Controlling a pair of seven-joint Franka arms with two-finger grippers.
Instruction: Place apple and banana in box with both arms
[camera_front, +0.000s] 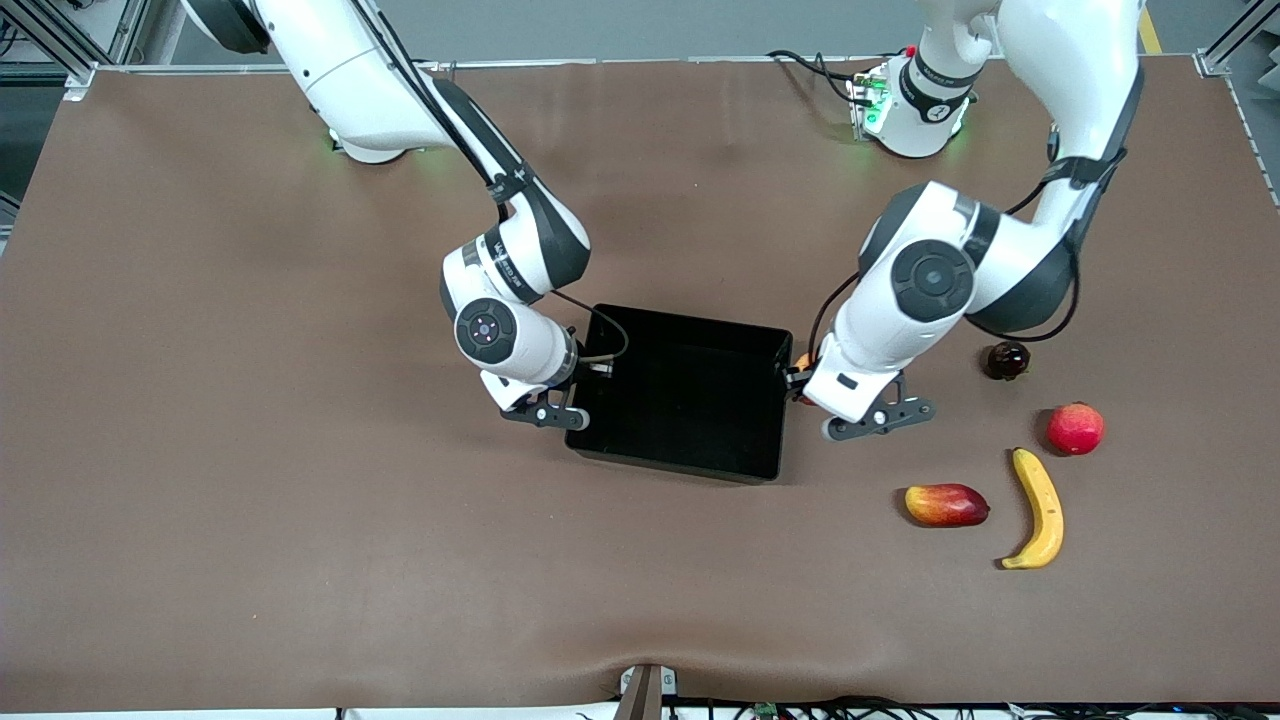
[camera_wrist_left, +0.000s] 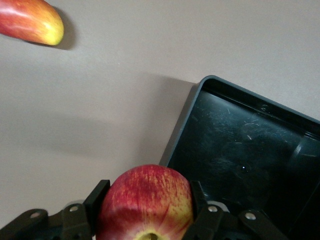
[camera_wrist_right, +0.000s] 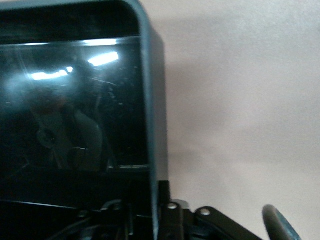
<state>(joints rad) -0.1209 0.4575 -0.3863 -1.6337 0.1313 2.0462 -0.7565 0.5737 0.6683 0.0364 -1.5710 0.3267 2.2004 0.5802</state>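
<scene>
1. My left gripper (camera_wrist_left: 145, 220) is clamped on the apple (camera_wrist_left: 146, 202) at the box (camera_front: 690, 395) edge; the front view hides most of it.
2. My right gripper (camera_wrist_right: 155, 220) is letting go of the box wall.
3. One banana (camera_front: 1038, 508), one mango (camera_front: 946, 504), two more fruits (camera_front: 1075, 428) sit toward the left arm's end.

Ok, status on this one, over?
Left gripper shut on small red-yellow apple, over edge of glossy black plastic tray. Right gripper releasing the tray's wall. Curved yellow banana untouched on table. Nothing blocking.
</scene>
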